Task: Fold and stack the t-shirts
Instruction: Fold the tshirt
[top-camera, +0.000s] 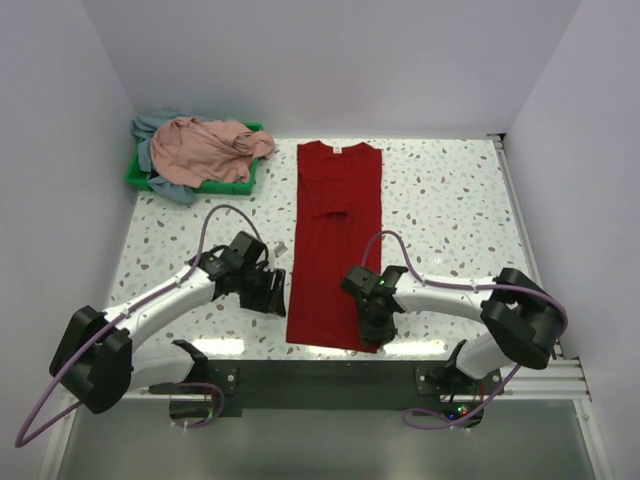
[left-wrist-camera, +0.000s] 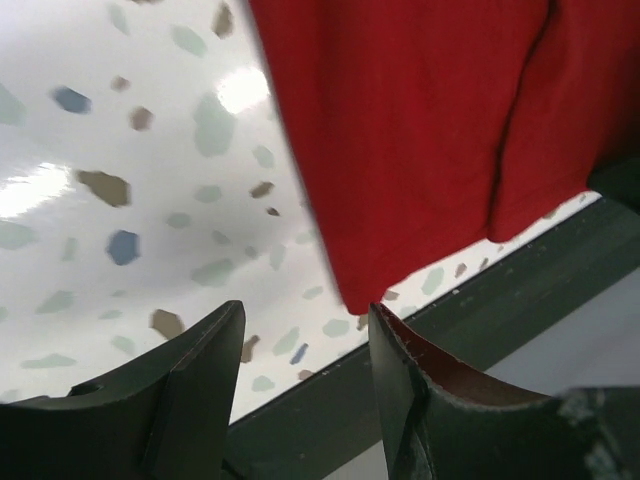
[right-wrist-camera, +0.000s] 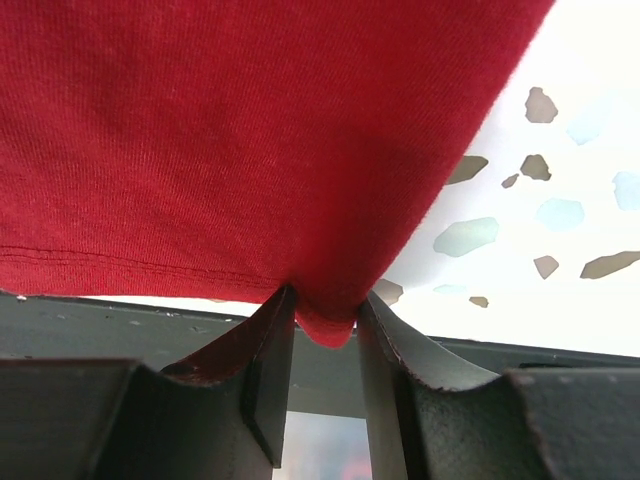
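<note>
T-shirts: one laid out flat, two heaped.
The red t-shirt (top-camera: 335, 240) lies on the worktop (top-camera: 450, 210), folded lengthwise into a long narrow strip, collar at the far end and hem at the near edge. Its near right hem corner is between the open fingers of the right pincer (right-wrist-camera: 327, 300). The dusty pink t-shirt (top-camera: 205, 150) lies crumpled on the grey-blue t-shirt (top-camera: 172, 188), both in the green tray (top-camera: 135, 178) at the far left.
</note>
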